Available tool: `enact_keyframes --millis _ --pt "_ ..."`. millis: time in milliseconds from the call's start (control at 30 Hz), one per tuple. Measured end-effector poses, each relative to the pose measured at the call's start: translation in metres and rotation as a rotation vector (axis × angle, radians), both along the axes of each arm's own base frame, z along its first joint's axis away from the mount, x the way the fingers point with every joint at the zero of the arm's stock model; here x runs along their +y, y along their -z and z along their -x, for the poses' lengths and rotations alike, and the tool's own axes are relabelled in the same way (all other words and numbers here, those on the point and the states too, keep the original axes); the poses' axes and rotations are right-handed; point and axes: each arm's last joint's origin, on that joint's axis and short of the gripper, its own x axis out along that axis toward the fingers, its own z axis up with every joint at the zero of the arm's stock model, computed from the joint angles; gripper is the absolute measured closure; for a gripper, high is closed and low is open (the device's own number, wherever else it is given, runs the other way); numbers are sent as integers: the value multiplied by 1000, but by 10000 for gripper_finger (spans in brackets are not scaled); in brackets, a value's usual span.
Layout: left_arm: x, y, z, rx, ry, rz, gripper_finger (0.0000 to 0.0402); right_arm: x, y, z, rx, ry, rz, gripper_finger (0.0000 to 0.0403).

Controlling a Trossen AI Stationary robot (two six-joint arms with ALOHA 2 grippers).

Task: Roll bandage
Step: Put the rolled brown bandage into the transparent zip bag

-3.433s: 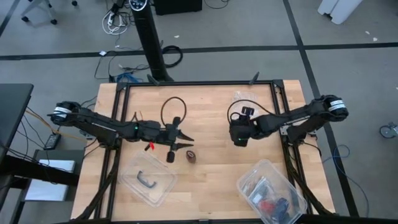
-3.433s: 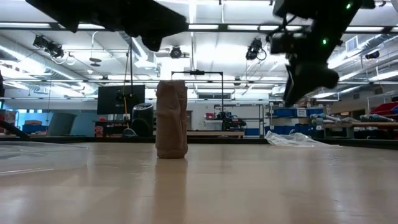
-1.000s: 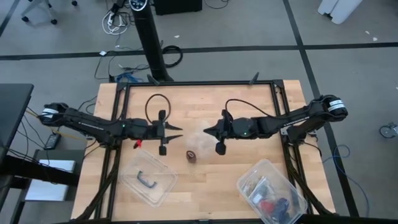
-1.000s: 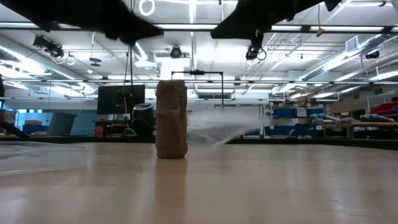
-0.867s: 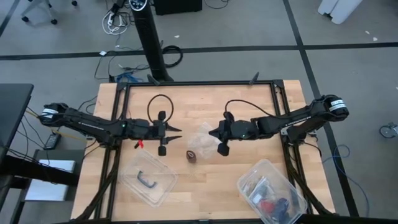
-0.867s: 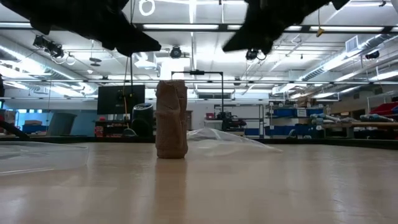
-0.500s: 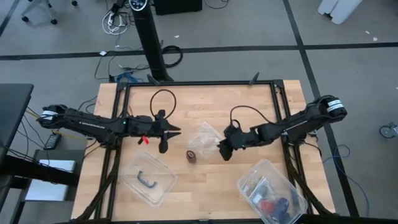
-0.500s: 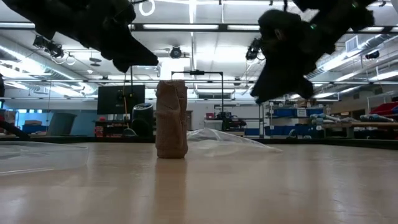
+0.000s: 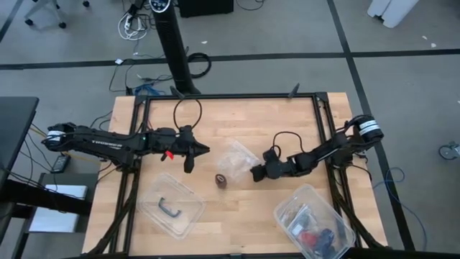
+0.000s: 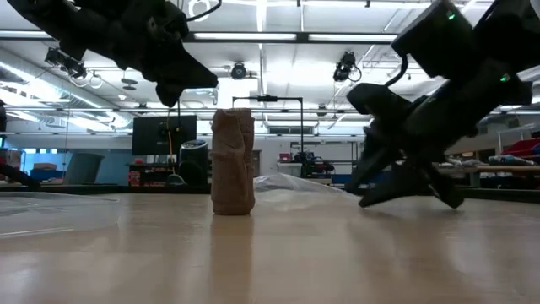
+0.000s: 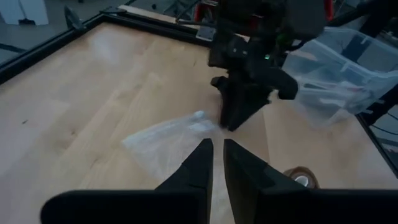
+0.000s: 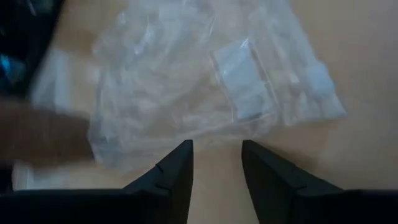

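One clear plastic bag (image 9: pixel 238 155) beside bandage (image 9: pixel 222 180)

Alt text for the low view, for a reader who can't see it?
A brown bandage roll stands upright on a wooden table. The right hand is down at the table near a clear plastic bag; the left hand hangs above.

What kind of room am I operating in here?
Likely a robotics lab or workshop: a wooden table on a concrete floor, strip-lit open ceiling, shelving and a monitor behind, loose cables lying about.
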Motion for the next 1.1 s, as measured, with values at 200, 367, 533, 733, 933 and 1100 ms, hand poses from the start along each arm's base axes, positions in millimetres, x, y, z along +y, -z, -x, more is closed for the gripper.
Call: enact_keyframes --millis 200,367,533,733,933,1100 --pt "1 0 0 2 4 -19 361 -20 -5 -12 -102 32 118 266" --pt "2 0 0 7 -10 -50 362 -43 -3 -16 -96 40 105 270" --pt "6 1 1 15 -43 -19 367 -41 -7 -18 -127 -88 -75 261" --pt "6 1 1 10 -57 21 386 -23 -11 -14 -131 -134 -200 233" --pt "6 0 0 -3 -49 31 392 -29 -7 -14 -114 -12 -129 216" --pt "8 0 0 -3 -56 31 392 -44 -9 -17 -117 15 -102 216"
